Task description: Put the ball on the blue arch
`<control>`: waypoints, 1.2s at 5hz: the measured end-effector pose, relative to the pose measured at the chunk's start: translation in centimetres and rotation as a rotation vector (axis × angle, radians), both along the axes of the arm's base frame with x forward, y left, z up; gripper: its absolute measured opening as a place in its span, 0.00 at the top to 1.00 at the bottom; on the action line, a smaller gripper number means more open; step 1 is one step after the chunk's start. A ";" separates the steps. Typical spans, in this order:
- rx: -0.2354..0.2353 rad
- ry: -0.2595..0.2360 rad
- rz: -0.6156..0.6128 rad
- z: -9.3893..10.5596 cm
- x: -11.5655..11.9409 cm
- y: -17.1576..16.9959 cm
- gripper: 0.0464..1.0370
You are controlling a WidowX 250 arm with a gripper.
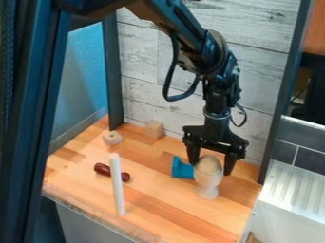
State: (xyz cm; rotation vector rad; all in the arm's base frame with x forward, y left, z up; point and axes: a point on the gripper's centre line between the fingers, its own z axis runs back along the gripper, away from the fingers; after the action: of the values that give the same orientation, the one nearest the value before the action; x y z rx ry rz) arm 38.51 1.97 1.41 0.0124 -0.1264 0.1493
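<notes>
The black two-finger hand [211, 168] hangs down right of the centre of the frame, its fingers spread wide with the pale tan, rounded ball [209, 164] between their tips. The left finger's tip is right beside the ball's edge, while a small gap shows on the right; whether the left one touches it, I cannot tell. The ball sits in the top of a white, goblet-shaped stand [207, 185], which is upright on the light wooden surface [168, 209]. The small blue arch [182, 168] is just to the left of the ball and stand, below the left finger; whether it touches the stand is unclear. In the left half of the frame, a slim white rod [117, 185] stands upright in front of a dark red, rounded piece [102, 169] lying on its side. Farther back are two pale wooden blocks, one with a dark hole [112, 137] and a plain one [154, 129] near the whitewashed plank wall [143, 102]. A white ridged panel [295, 190] is at the lower right.
</notes>
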 end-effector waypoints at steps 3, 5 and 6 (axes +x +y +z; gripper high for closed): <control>-0.005 -0.012 -0.017 0.0 0.2 -0.1 0.35; -0.057 -0.039 -0.017 1.2 -0.9 0.4 0.35; -0.087 -0.068 0.002 2.2 -1.1 1.1 0.35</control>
State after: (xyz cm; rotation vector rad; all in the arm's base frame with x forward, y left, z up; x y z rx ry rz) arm 37.38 3.12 3.57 -0.0790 -0.1876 0.1568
